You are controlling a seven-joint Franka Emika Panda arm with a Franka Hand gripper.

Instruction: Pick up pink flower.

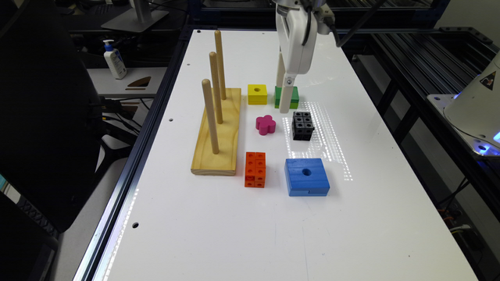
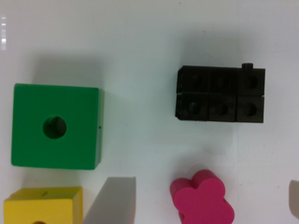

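Note:
The pink flower (image 1: pixel 266 125) is a small magenta block with four lobes, lying flat on the white table (image 1: pixel 242 234) between the wooden peg board and the black cube cluster. My gripper (image 1: pixel 284 103) hangs just above the table beside the green block (image 1: pixel 287 96), a little beyond the flower. In the wrist view the flower (image 2: pixel 202 199) lies between my two pale fingers (image 2: pixel 113 200), which stand wide apart and touch nothing. The gripper is open.
A yellow cube with a hole (image 1: pixel 257 94) sits beside the green block. A black cube cluster (image 1: pixel 302 125), an orange cube cluster (image 1: pixel 255 169) and a blue block with a hole (image 1: pixel 307 176) surround the flower. The peg board (image 1: pixel 216 130) carries three upright pegs.

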